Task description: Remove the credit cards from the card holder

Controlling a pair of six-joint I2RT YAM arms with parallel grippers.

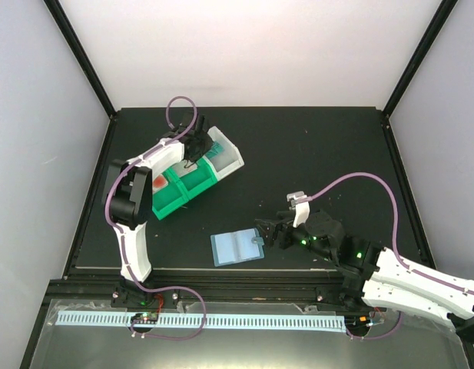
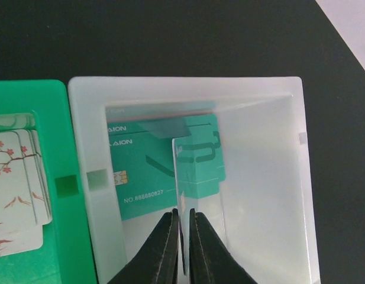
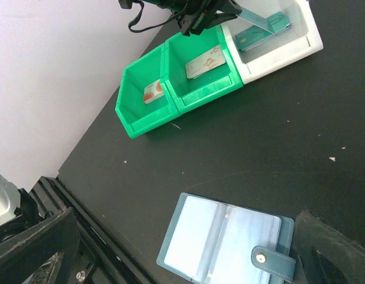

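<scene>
One card holder [image 1: 237,247] lies open on the bench [image 1: 336,154] beside my right pincer [image 1: 269,231], whose grip I cannot tell. The left wrist view shows what look like two teal cards [image 2: 147,171] in the white tray [image 2: 188,89], with my left pincer [image 2: 183,216] clamped on a third, pale card [image 2: 197,177].

Matt table [image 1: 313,146], glossy plastic trays [image 3: 148,121], translucent-sleeved card holder [image 3: 223,239]

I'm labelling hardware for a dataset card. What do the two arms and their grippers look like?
Left arm and right arm have white links and black joints. A mauve cable loops along each. Green lights glow on the right wrist. The left gripper has slim, tapered black fingers; the right gripper is black too.
</scene>
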